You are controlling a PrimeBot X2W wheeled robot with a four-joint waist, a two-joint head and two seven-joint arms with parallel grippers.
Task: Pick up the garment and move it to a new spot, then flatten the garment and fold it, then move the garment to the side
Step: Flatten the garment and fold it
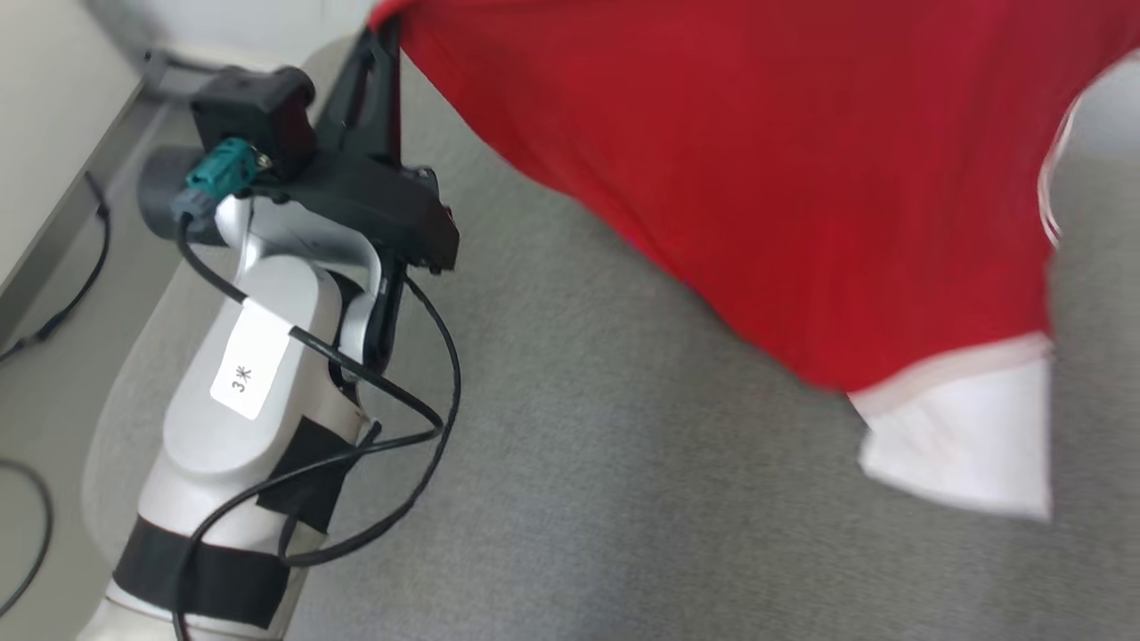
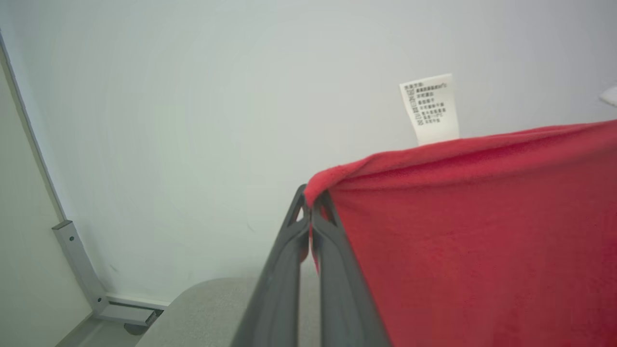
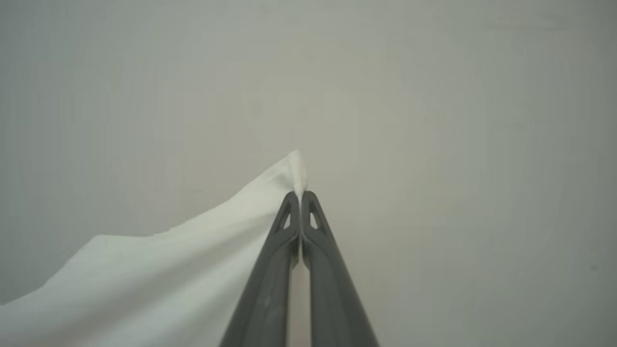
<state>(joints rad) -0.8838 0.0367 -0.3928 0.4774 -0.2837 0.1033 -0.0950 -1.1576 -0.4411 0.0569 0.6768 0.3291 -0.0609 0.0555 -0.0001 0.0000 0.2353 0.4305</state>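
Head view: a red garment (image 1: pixel 802 178) is seen lifted above the grey padded surface (image 1: pixel 579 463), stretched from the upper left across to the right edge, with its white sleeve (image 1: pixel 962 436) hanging at the lowest point, clear of the padding. The left gripper (image 1: pixel 385 27) is raised at the top of the frame, its dark fingers pressed together on a red corner of the cloth, which spreads away to its right; a black cable (image 1: pixel 436 356) is looped around the pale forearm below. From the left wrist, the pinched red edge is shown bunched over the fingertips, a white care label (image 2: pixel 430 108) standing up from the hem farther along, against a pale wall (image 2: pixel 193 120). From the right wrist, the right gripper (image 3: pixel 300 200) is shown closed on a peak of white fabric, which falls away to the lower left of its fingers.
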